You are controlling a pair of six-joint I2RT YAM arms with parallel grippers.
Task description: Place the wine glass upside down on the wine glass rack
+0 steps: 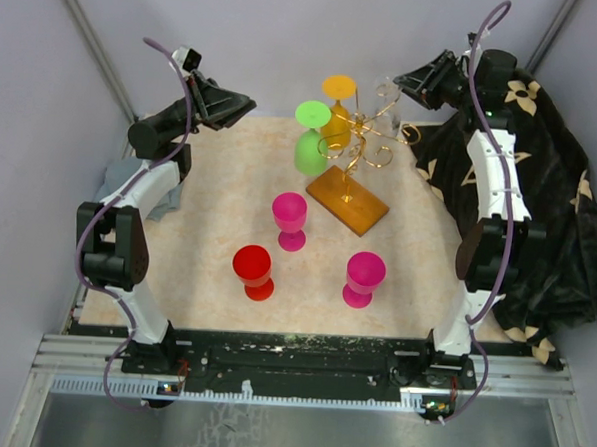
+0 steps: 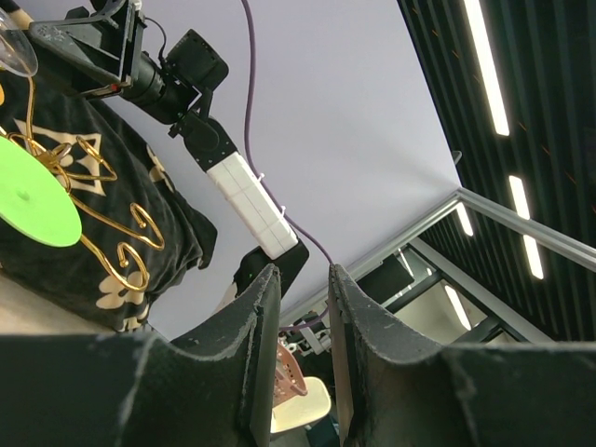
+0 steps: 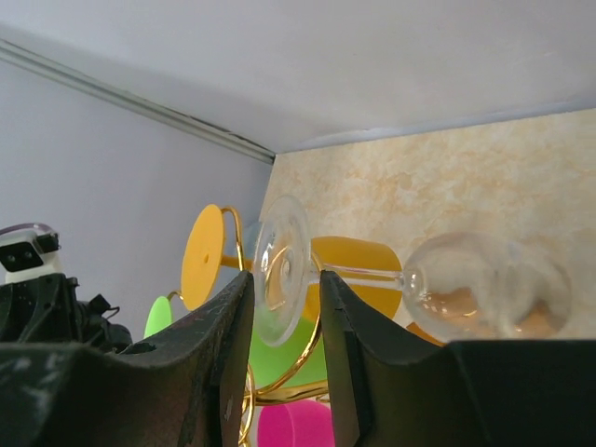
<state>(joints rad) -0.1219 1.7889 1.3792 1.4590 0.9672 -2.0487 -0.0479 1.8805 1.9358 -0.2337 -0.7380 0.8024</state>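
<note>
Wine glass (image 3: 484, 291) lies at the far right of the wine glass rack (image 1: 348, 202), foot between my right gripper (image 3: 286, 276) fingers; I cannot tell if they clamp it. Left gripper (image 2: 304, 272) slightly parted, empty.

A clear wine glass (image 3: 466, 293), with a round foot, thin stem and rounded bowl, sits at the 1 o'clock side of the wine glass rack (image 1: 358, 137). The rack is a gold wire tree with curled arms. It stands upright on a flat amber base, toward 1 o'clock from the table's centre.
</note>
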